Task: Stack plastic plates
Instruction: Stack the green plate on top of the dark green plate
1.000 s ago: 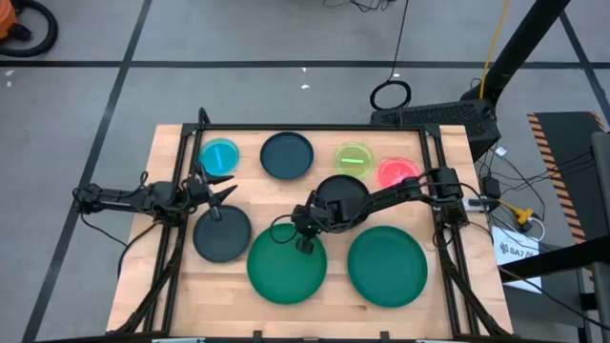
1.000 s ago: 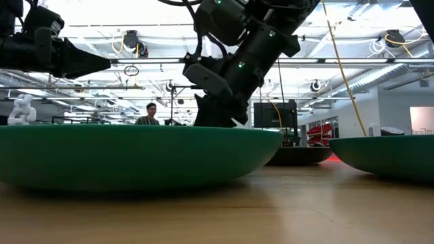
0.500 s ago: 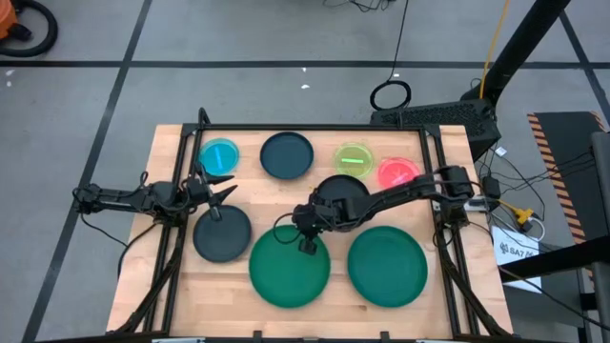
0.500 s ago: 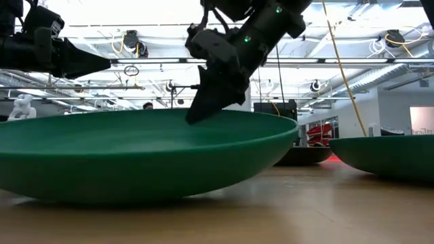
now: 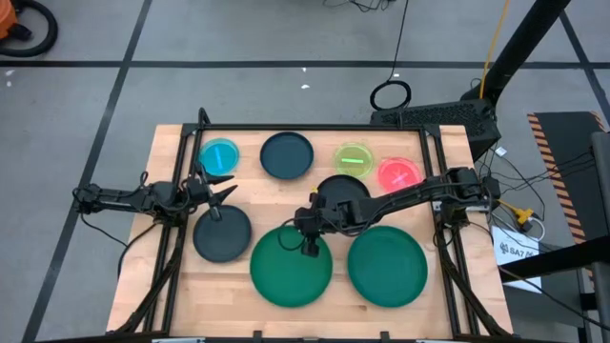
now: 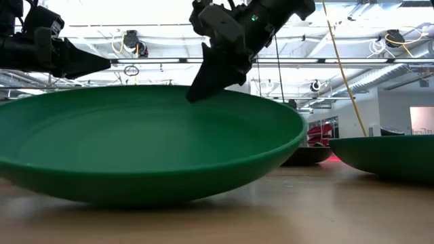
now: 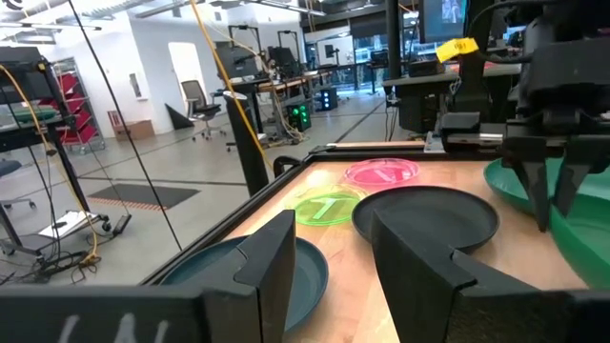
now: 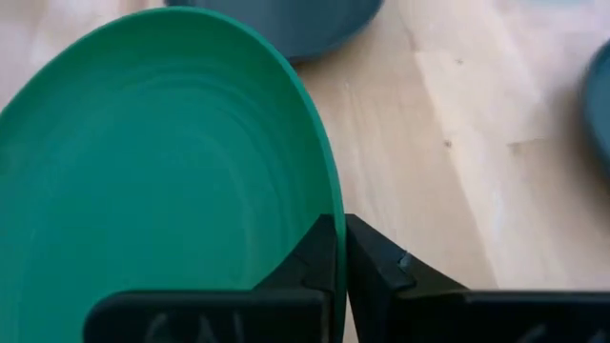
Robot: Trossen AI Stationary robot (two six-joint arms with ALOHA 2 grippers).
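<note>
Near the middle of the wooden table (image 5: 181, 286), the right end effector (image 5: 310, 246) pinches the far rim of one large green plate (image 5: 291, 267), its fingers pressed together on the edge. From table height that plate tilts, its far rim lifted while its underside rests on the wood. Just beside it, on the side of the right arm's base, lies the second green plate (image 5: 386, 266), flat. Behind the gripped plate, partly under the right arm, sits a dark plate (image 5: 338, 188); another dark plate (image 5: 222, 234) lies just on its other side, toward the left arm. Along the far edge from the gripped plate stand a blue plate (image 5: 219, 156), a third dark plate (image 5: 287, 155), a lime plate (image 5: 354, 158) and a pink plate (image 5: 398, 172). The left end effector (image 5: 226, 193) hovers with fingers spread, empty, high above the table between the blue plate and the near dark plate.
</note>
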